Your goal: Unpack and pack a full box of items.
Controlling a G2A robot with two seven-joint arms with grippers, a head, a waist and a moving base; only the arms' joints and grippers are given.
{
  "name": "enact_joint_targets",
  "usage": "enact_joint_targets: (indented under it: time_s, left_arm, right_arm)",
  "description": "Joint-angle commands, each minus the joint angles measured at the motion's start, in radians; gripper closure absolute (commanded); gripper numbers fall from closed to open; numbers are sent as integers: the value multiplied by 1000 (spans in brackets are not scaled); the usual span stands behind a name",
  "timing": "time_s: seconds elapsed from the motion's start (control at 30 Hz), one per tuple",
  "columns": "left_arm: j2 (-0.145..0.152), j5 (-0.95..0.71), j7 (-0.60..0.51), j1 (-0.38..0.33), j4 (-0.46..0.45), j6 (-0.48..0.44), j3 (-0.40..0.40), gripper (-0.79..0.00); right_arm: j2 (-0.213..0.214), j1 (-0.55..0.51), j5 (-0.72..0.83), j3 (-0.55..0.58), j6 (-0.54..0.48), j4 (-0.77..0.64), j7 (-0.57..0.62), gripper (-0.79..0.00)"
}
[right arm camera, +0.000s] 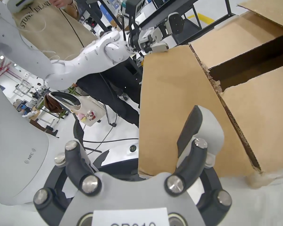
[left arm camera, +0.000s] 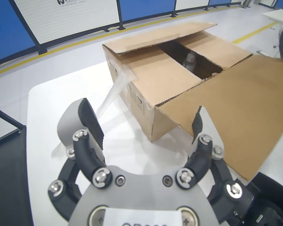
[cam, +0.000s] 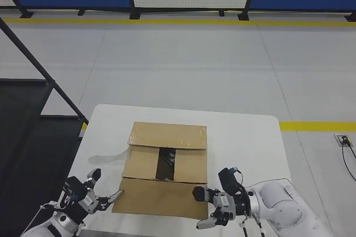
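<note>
A brown cardboard box stands mid-table. Its near flap is folded out flat towards me and its far flap is raised. The two inner flaps leave a dark gap where a grey capped item shows. My left gripper is open at the near flap's left corner, and its fingers hold nothing. At the flap's right corner my right gripper is open, and the flap's edge stands between its two fingers.
A strip of clear tape hangs from the box's left corner onto the white table. A black frame stands off the table's left side. Bare tabletop lies left, right and behind the box.
</note>
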Motion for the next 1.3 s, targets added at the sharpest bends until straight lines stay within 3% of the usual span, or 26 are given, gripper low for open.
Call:
enact_joint_targets:
  time_s: [0.0, 0.1, 0.2, 0.5, 0.57, 0.8, 0.93, 1.27]
  left_arm:
    - [2, 26, 5, -4, 11, -2, 8, -785]
    - [4, 62, 12, -11, 25, 6, 17, -785]
    - [4, 82, 16, -17, 38, 55, 23, -785]
    - [4, 82, 16, -17, 38, 55, 23, -785]
    - [4, 82, 16, -17, 38, 55, 23, -785]
    - [5, 86, 5, -9, 25, 69, 38, -785]
    - [6, 95, 11, 0, 22, 82, 45, -785]
    - [8, 97, 16, 12, 19, 106, 62, -785]
  right_arm:
    - [-3, 17, 44, -4, 29, 15, -25, -785]
    - [-7, 40, 59, -3, 91, 29, -71, -785]
    - [-7, 40, 59, -3, 91, 29, -71, -785]
    - [-7, 40, 59, -3, 91, 29, -71, -785]
    - [-12, 36, 165, -9, 128, 46, -116, -785]
    - [-44, 155, 441, -81, 300, 240, -117, -785]
    - [-67, 233, 486, -132, 406, 330, -94, -785]
    - [-120, 352, 470, -206, 466, 469, -190, -785]
